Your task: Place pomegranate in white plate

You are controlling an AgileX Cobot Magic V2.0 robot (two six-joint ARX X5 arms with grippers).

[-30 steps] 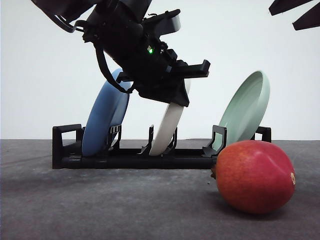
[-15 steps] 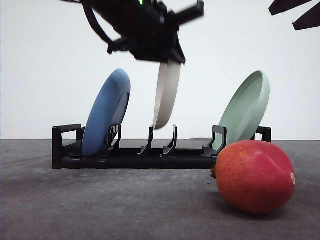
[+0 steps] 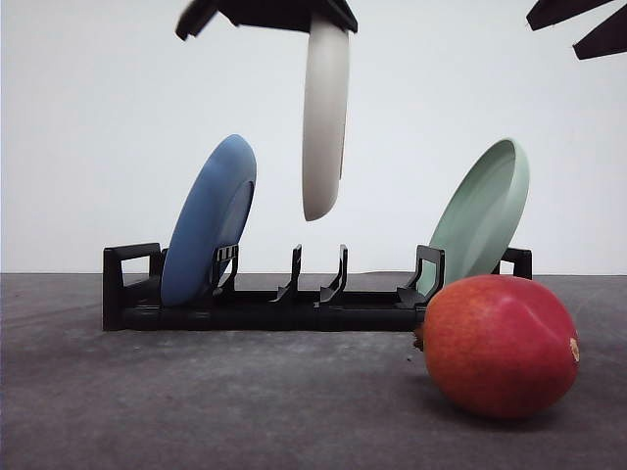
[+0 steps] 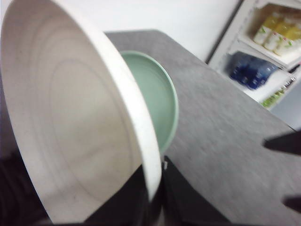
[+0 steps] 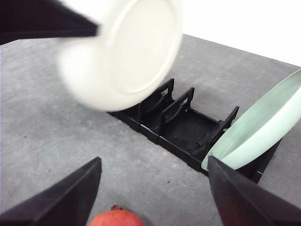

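My left gripper [image 3: 318, 18] is shut on the rim of the white plate [image 3: 325, 117] and holds it on edge in the air above the black rack [image 3: 294, 299]. Its fingers [image 4: 176, 202] clamp that rim, and the plate's hollow side [image 4: 70, 122] faces the left wrist camera. The red pomegranate [image 3: 500, 345] lies on the grey table in front of the rack's right end, and its top [image 5: 115, 219] shows between my right fingers. My right gripper [image 5: 155, 197] is open and empty, high above the fruit at the upper right [image 3: 580, 27].
A blue plate [image 3: 208, 220] leans in the rack's left slot. A pale green plate [image 3: 482, 211] leans in its right slot [image 5: 258, 127]. The rack's middle slots [image 5: 183, 120] hold nothing. Shelves with bottles [image 4: 275, 42] stand beyond the table.
My left gripper has lifted the white plate out of the rack's middle slot and up, from leaning in the rack to hanging well above it. The pomegranate and my right gripper have not moved.
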